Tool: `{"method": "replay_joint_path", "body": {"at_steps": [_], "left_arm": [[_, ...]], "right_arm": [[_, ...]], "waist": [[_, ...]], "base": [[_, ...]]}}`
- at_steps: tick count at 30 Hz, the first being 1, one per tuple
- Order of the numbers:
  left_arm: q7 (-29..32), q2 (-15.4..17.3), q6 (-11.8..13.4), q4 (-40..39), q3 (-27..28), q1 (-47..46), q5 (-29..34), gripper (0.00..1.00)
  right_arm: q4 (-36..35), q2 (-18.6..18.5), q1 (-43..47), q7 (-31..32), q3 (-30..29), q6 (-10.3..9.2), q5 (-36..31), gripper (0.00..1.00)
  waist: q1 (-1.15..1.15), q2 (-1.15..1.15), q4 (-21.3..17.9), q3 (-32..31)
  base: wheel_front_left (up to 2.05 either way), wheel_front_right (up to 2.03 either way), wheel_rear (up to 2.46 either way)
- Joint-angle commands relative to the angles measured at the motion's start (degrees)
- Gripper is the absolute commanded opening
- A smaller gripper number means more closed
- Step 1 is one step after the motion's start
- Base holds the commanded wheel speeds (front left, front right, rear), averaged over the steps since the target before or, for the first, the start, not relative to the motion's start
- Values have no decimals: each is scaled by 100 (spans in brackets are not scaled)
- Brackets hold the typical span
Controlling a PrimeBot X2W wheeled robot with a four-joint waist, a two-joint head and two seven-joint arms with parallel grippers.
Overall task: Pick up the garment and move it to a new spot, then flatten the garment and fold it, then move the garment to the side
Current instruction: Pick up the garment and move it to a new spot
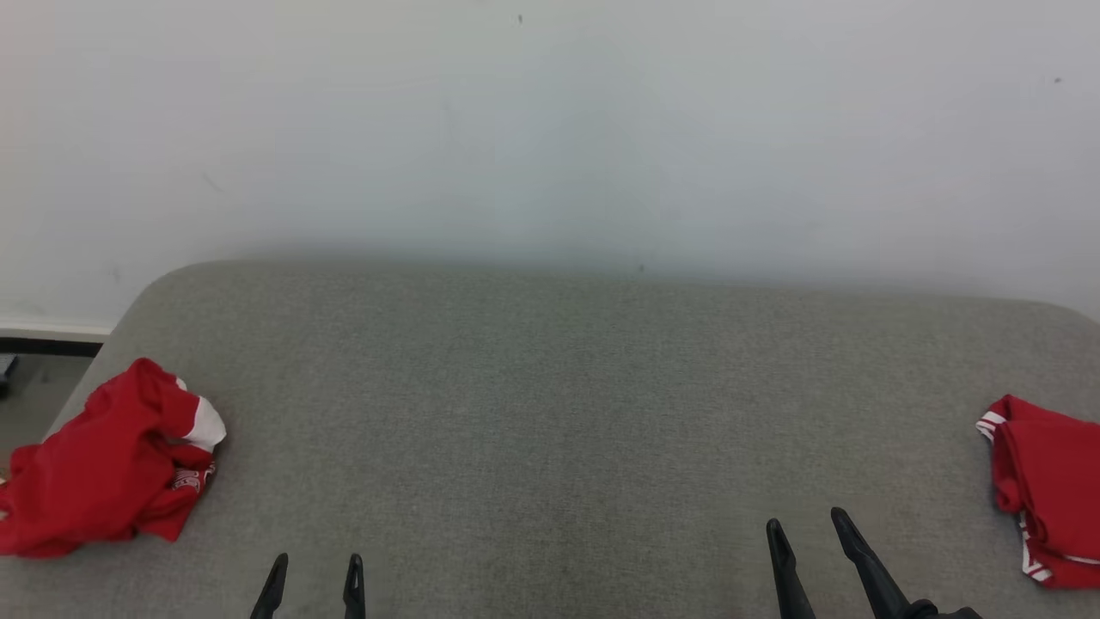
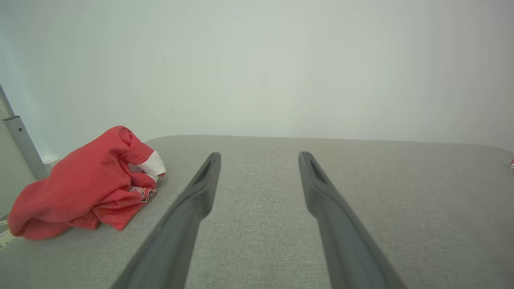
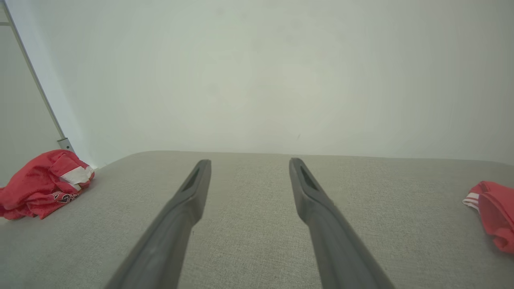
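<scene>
A crumpled red garment (image 1: 112, 468) with a white cuff lies at the left edge of the grey padded surface (image 1: 550, 404); it also shows in the left wrist view (image 2: 86, 184) and the right wrist view (image 3: 42, 184). My left gripper (image 1: 316, 563) stands open near the front edge, to the right of that garment and apart from it, with nothing between its fingers (image 2: 259, 154). Near the front right, my right gripper (image 1: 806, 523) is open and empty too (image 3: 249, 161).
A second red garment (image 1: 1044, 486) with white stripes lies at the right edge of the surface, also in the right wrist view (image 3: 494, 212). A pale wall (image 1: 550, 129) rises behind. Floor and a baseboard (image 1: 47, 344) show past the left corner.
</scene>
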Motion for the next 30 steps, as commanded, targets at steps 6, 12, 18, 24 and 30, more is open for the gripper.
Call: {"method": "replay_joint_path", "body": {"at_steps": [6, 12, 18, 24, 30], "left_arm": [[-21, -9, 45, -79, 29, -80, 45, 100], [-21, -9, 100, -124, 108, -125, 2, 100], [-21, -9, 179, -172, 155, -150, -63, 100], [-21, -9, 225, -170, 143, -139, -129, 100], [-21, -9, 245, -180, 153, -160, -139, 100]], "right_arm": [[33, -103, -74, -4, 187, -11, 137, 100], [47, -98, -130, -4, 203, -11, 128, 100], [58, -64, -190, -5, 221, -11, 129, 100], [67, -53, -183, -4, 179, -11, 125, 100], [94, -63, -188, -4, 167, -11, 167, 100]], "waist": [[0, 0, 541, 114], [0, 0, 926, 165], [0, 0, 1256, 225], [0, 0, 1503, 241], [0, 0, 1626, 246]], "base": [[0, 0, 0], [0, 0, 0], [0, 0, 0], [0, 0, 0], [0, 0, 0]]}}
